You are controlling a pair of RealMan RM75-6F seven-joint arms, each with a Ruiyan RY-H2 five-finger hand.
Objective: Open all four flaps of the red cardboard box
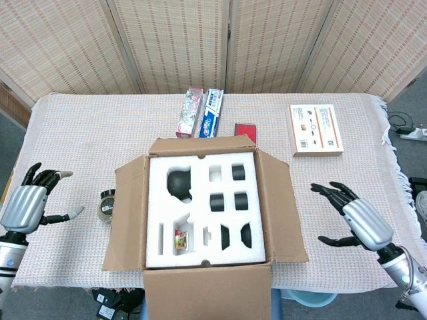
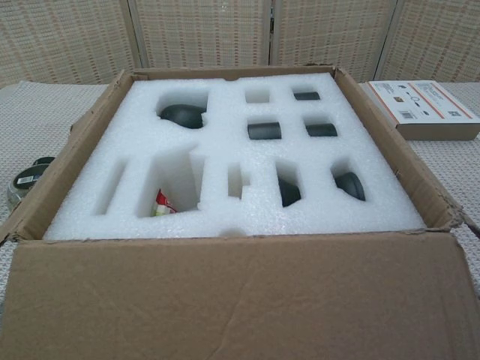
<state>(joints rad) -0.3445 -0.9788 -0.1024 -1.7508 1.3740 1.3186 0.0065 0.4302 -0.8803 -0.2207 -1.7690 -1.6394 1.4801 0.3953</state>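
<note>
The cardboard box [image 1: 280, 200] sits mid-table with its flaps folded outward, brown insides up. White foam [image 1: 200, 207] with dark items in cut-outs fills it. The near flap [image 2: 232, 300] hangs toward me and fills the bottom of the chest view. My left hand [image 1: 25, 205] hovers at the table's left edge, fingers spread, holding nothing. At the right of the box my right hand [image 1: 357, 220] is also spread and empty, apart from the right flap [image 1: 281, 200]. Neither hand shows in the chest view.
A small dark jar [image 1: 107, 203] stands just left of the box. Two toothpaste boxes [image 1: 200, 112] and a small red item [image 1: 245, 128] lie behind it. A white and orange carton [image 1: 315, 129] lies at the back right.
</note>
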